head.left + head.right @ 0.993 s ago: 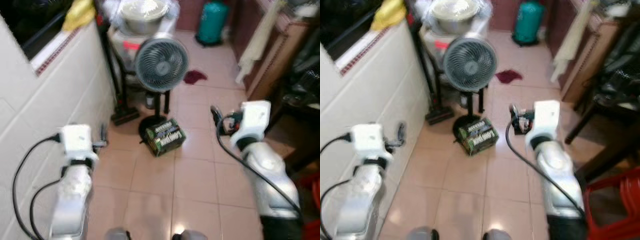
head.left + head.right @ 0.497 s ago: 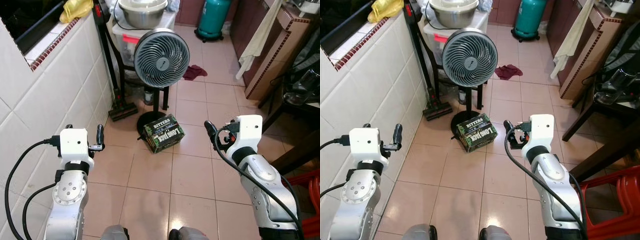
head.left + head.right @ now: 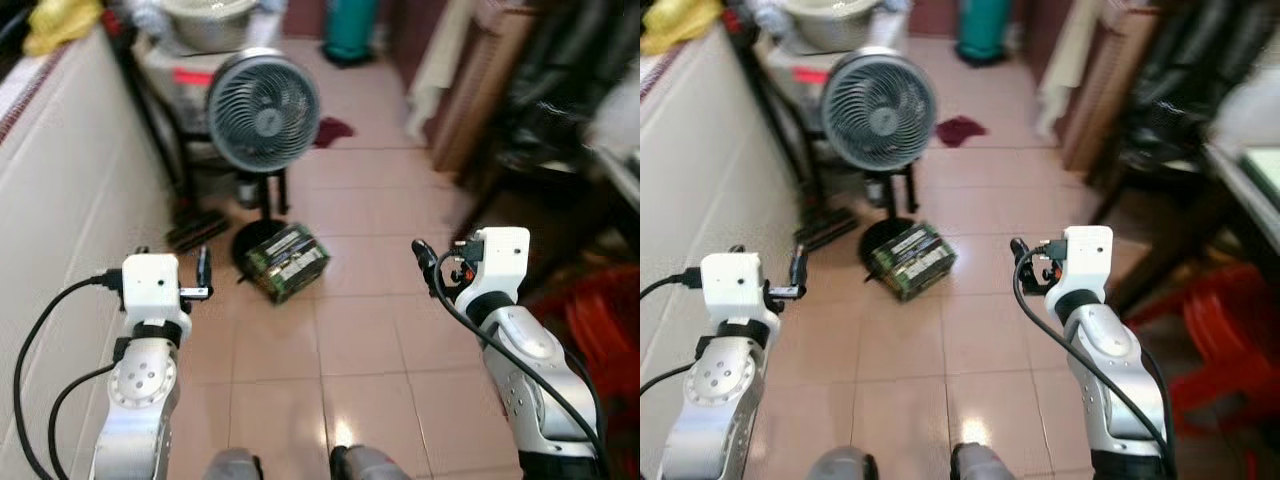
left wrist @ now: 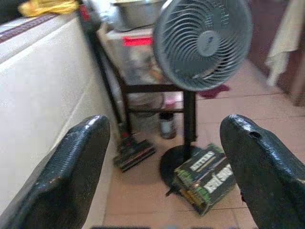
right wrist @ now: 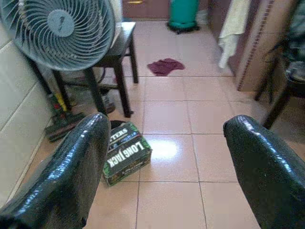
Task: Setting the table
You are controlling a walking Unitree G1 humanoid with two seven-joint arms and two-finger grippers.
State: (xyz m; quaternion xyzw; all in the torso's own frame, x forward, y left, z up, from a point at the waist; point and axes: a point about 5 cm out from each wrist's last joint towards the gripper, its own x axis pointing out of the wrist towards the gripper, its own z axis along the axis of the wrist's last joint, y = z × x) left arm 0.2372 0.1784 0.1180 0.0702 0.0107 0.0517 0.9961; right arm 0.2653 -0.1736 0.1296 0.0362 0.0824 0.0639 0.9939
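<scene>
My left gripper [image 4: 164,129] is held out at chest height near the white tiled wall [image 3: 70,170], open with nothing between its fingers [image 3: 203,268]. My right gripper [image 5: 167,129] is held out the same way over the tiled floor, open and empty; one of its fingers [image 3: 420,255] shows beside the white wrist box. At the far right the edge of a dark table [image 3: 1245,175] comes into the blurred picture, with a dark chair [image 3: 560,120] beside it.
A standing fan [image 3: 263,110] is ahead to the left, with a green-and-black box [image 3: 287,262] on the floor at its base. Behind are a metal bowl [image 3: 205,15], a green gas cylinder [image 3: 350,30], a red cloth [image 3: 333,130]. A red stool [image 3: 1215,330] stands right.
The camera has swung to the right: the fan and the box have slid left in the picture, and the table edge and red stool have come in. Both arms keep their pose.
</scene>
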